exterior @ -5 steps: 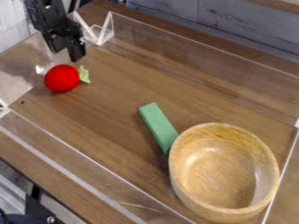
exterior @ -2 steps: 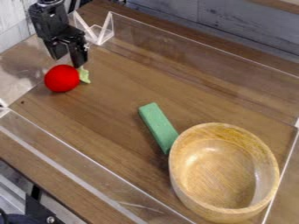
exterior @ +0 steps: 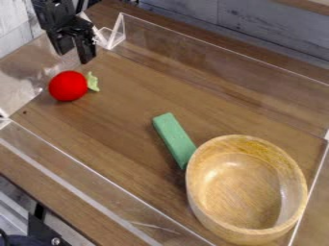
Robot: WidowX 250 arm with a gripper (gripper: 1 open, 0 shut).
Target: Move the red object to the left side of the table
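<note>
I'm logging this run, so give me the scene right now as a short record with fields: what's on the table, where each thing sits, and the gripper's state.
table: brown wood-grain top with low clear walls
red object: resting on the table near the picture's left edge, nothing gripping it
gripper: open, pointing down, above and behind the red object, apart from it
green block: lying flat near the middle, its near end by the bowl's rim
wooden bowl: upright at lower right, nothing in it

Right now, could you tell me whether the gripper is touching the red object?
Apart. In the camera view the open gripper sits above and behind the red object, with a strip of bare table visible between its fingertips and the fruit.
</note>
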